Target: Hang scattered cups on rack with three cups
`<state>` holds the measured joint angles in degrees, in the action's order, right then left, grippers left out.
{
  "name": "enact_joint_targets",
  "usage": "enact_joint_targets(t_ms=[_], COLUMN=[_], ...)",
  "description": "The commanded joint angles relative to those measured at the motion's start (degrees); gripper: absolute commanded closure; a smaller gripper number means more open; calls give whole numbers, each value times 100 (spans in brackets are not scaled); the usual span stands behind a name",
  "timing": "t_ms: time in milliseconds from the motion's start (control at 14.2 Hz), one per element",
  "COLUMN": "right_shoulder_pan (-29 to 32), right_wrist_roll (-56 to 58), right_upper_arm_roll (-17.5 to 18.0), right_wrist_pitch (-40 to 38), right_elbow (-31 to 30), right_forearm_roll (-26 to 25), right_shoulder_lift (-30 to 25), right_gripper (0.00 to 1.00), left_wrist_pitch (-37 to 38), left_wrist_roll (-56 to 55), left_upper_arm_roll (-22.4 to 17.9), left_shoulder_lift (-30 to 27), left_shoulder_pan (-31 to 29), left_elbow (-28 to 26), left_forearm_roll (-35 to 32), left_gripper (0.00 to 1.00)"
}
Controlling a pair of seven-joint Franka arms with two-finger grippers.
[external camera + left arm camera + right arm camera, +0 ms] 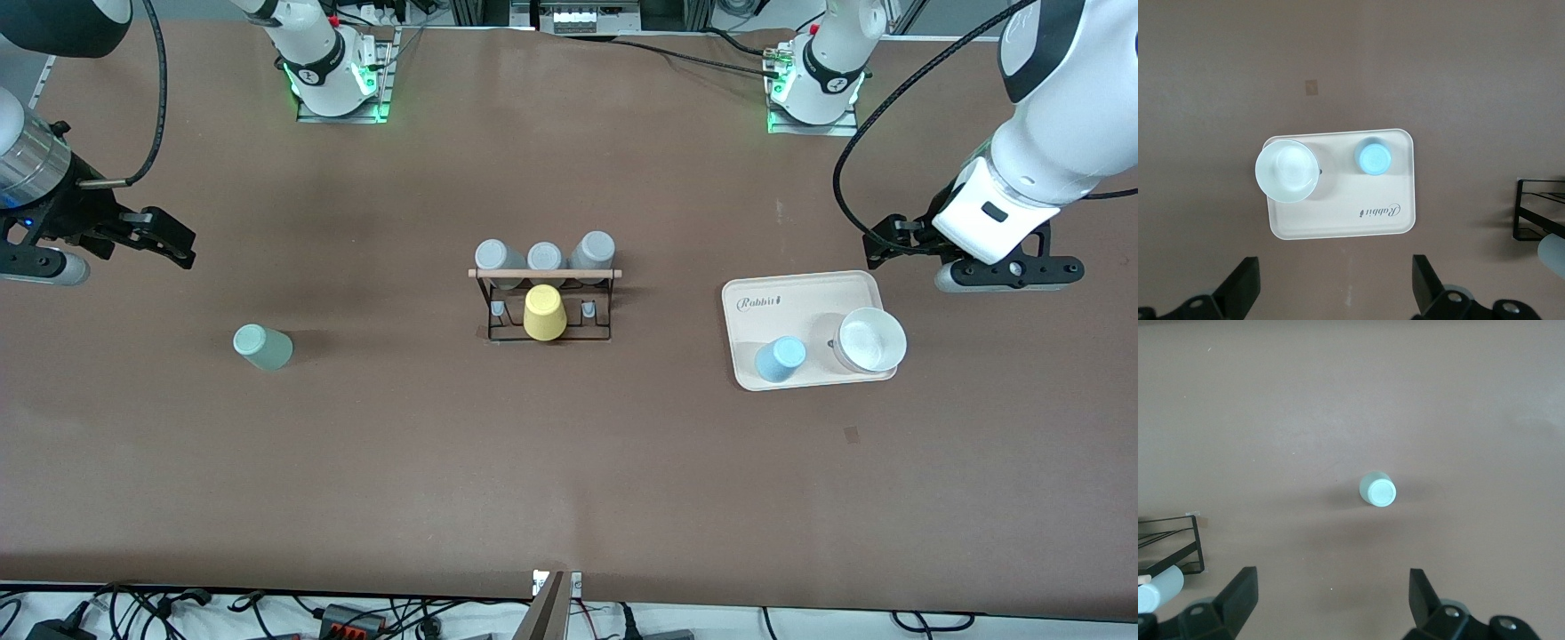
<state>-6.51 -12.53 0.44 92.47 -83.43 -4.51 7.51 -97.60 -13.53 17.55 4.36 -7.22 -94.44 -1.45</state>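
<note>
The sage-green cup (262, 347) stands alone on the table toward the right arm's end; it also shows in the right wrist view (1377, 489). The light blue cup (781, 359) (1373, 157) stands on the beige tray (800, 293). The black wire rack (498, 331) with its wooden rod (544, 273) stands mid-table. It carries three grey cups (545, 258) and a yellow cup (544, 313). My left gripper (889, 238) (1335, 267) is open and empty, over the table beside the tray. My right gripper (167, 236) (1331, 577) is open and empty, over the table at the right arm's end.
A white bowl (871, 340) (1287, 170) sits on the tray (1338, 213) beside the blue cup. The rack's edge shows in both wrist views (1538, 213) (1171, 543). Cables lie along the table's front edge.
</note>
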Motion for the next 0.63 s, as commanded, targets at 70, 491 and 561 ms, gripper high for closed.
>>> enact_joint_targets(t_ms=[70,491,561], right_shoulder_pan=[36,53,114], right_wrist_roll=[39,66,66], right_upper_arm_roll=[-26,-53,-53], right_wrist_pitch=[61,78,78], right_elbow=[-174,-174,-191], right_forearm_roll=[125,135,143], right_shoulder_lift=[-101,-136,-145], right_gripper=[0,0,0], left_wrist_pitch=[-57,-84,-84], left_wrist_roll=[35,192,271], left_upper_arm_roll=[47,38,38], left_shoulder_lift=[-58,292,372], left_shoulder_pan=[-60,1,19], left_elbow=[-57,311,426], left_forearm_roll=[-22,-76,-58], left_gripper=[0,0,0])
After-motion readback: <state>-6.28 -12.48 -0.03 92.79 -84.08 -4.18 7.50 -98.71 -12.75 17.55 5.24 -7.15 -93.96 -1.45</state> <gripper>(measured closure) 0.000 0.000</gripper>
